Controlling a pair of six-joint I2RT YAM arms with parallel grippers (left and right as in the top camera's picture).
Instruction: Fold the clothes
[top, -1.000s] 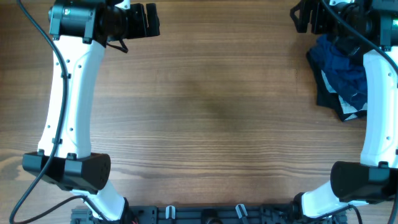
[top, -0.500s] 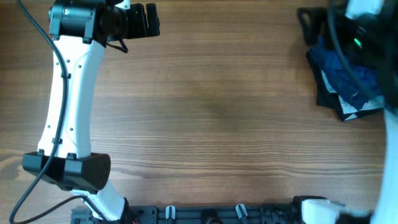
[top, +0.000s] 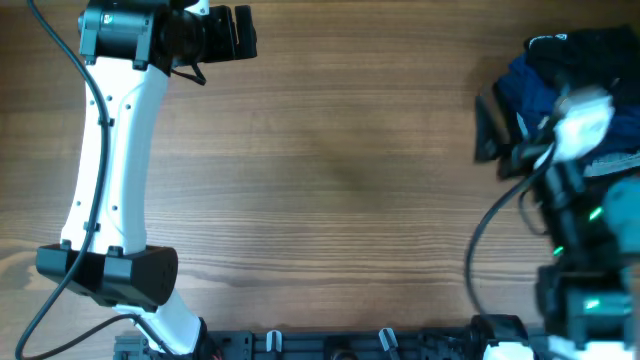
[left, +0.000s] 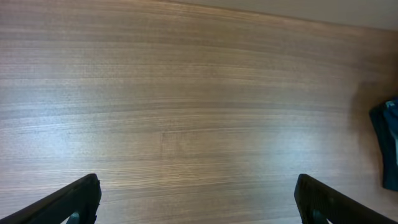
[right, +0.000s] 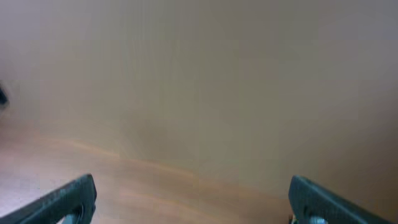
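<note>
The large black garment with the white logo shows on top of the heap on the right in the overhead view. My left gripper (top: 240, 32) is open and empty at the far left of the table; in the left wrist view its fingers (left: 199, 199) stand wide apart over bare wood. My right gripper (top: 490, 128) is open and empty at the left edge of the heap on the right. The right wrist view is blurred and shows its spread fingers (right: 193, 199) over bare wood.
A heap of blue, dark and pale garments (top: 545, 85) lies at the far right, partly covered by my right arm. Its edge also shows in the left wrist view (left: 388, 143). The wooden table (top: 340, 180) spans the view.
My right arm has swung from the far right corner toward the front, and its gripper has moved from beyond the heap to the heap's left edge. The left arm has not moved.
</note>
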